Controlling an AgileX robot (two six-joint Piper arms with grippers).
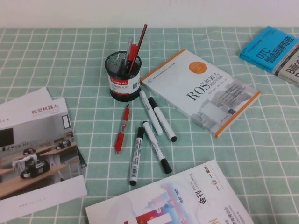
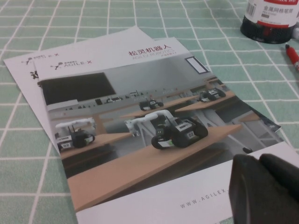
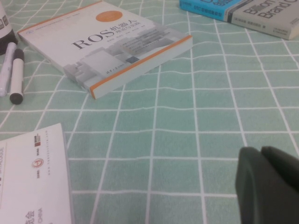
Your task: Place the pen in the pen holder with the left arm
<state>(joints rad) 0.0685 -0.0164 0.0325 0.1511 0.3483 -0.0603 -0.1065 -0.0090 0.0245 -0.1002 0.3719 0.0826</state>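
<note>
Two grippers sit nearest, each only a dark lump at the edge of its own wrist view: the left gripper (image 2: 259, 175) hangs over the white lower margin of a robot brochure (image 1: 37, 154), the right gripper (image 3: 262, 170) over bare green checked cloth (image 1: 261, 154) beside a white magazine (image 1: 182, 200). Both are pressed together. Neither arm shows in the high view.

Further in, mid-surface, lie four white markers, three of them black-capped, two lower down and two just above them, near a red pen (image 1: 122, 127) lying flat on the cloth. Behind these stands the pen holder (image 1: 122, 74), upright, its label facing the camera. The pen (image 1: 128, 50) stands inside it, leaning on the rim next to a red pen (image 1: 133, 55) and a thin dark stick (image 1: 141, 37). Right of the cup lies a ROS book (image 1: 205, 91), the upper markers just beside its near corner. Farthest off, at the right edge, lies a blue book (image 1: 271, 46)
</note>
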